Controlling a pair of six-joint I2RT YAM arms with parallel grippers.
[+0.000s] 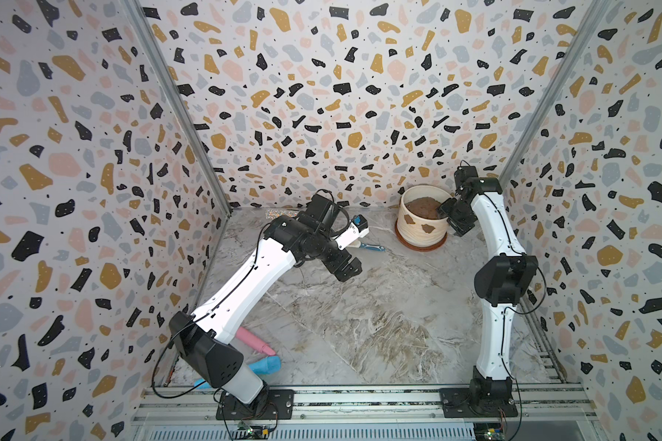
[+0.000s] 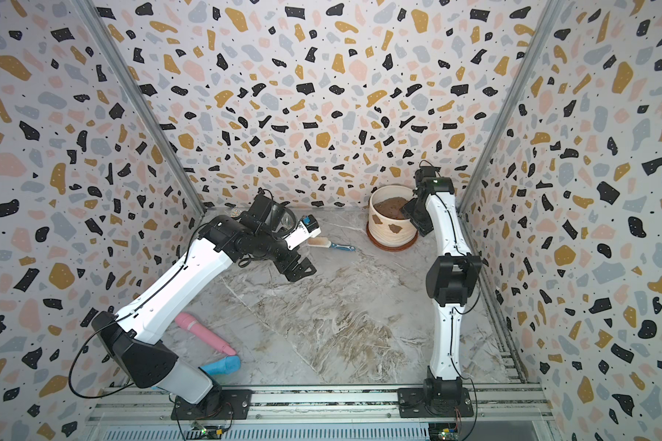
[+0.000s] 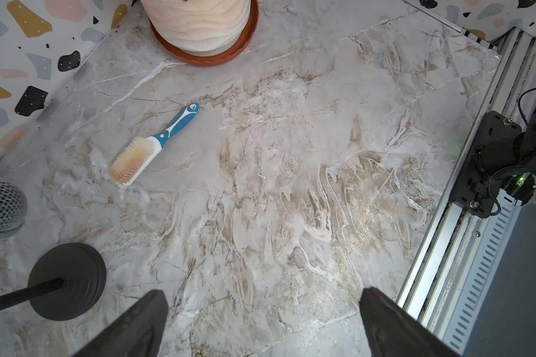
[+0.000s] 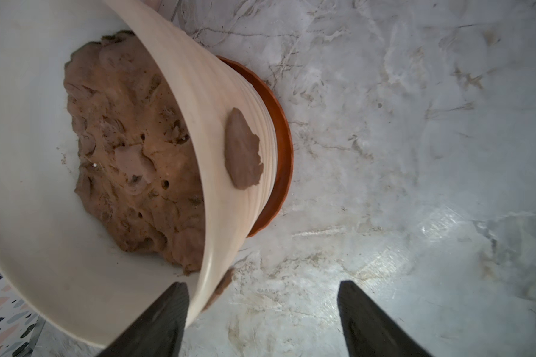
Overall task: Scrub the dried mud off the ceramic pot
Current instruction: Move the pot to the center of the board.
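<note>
The ceramic pot (image 1: 421,233) (image 2: 392,236) is cream, ribbed and stands on a terracotta saucer (image 4: 283,160) at the back right, holding a brown soil mound. Two patches of dried mud (image 1: 428,229) (image 2: 394,228) cling to its front wall; in the right wrist view one large patch of dried mud (image 4: 243,151) shows. My right gripper (image 1: 450,219) (image 4: 262,287) is open and straddles the pot's rim, one finger inside and one outside. My left gripper (image 1: 350,269) (image 3: 263,296) hangs open over bare floor. A blue-handled scrub brush (image 2: 331,244) (image 3: 149,154) lies between it and the pot.
A pink tool (image 2: 203,332) and a blue one (image 2: 220,365) lie near the left arm's base. A black disc on a rod (image 3: 67,281) and a grey mesh object (image 3: 0,204) sit toward the back wall. Metal rails (image 1: 360,401) run along the front edge.
</note>
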